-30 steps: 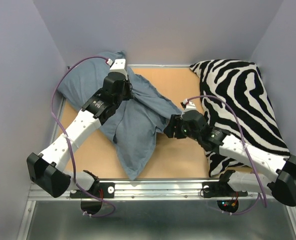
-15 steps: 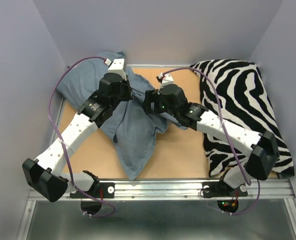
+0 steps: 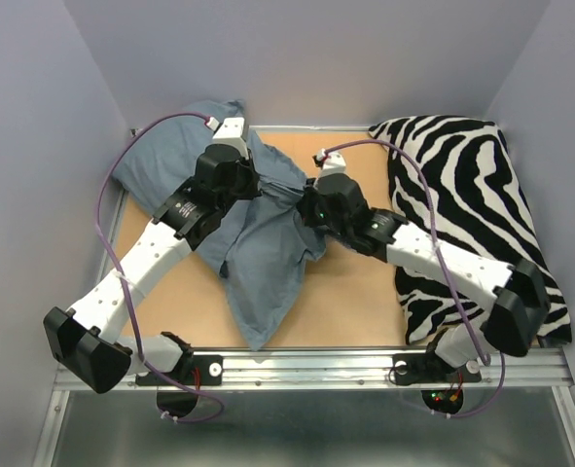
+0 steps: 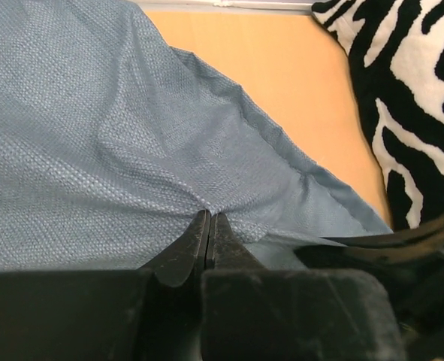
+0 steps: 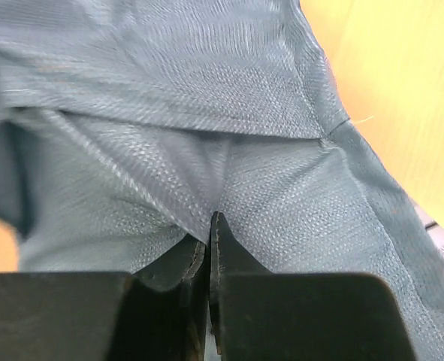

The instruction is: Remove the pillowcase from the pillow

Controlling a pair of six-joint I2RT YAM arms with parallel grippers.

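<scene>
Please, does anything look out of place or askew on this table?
Yes. The pillowcase lies crumpled and askew, running from the far-left corner to the near edge, bunched where both pairs of jaws pinch it. No white pillow shows. The zebra cushion crowds the right side.

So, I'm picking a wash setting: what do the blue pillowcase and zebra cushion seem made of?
The pillowcase: matte woven cloth, likely cotton or a blend; a fine grid weave shows and it folds in soft creases. The zebra cushion: soft printed fabric, possibly short plush; its stripe edges look fuzzy, but the weave is too small to tell.
</scene>
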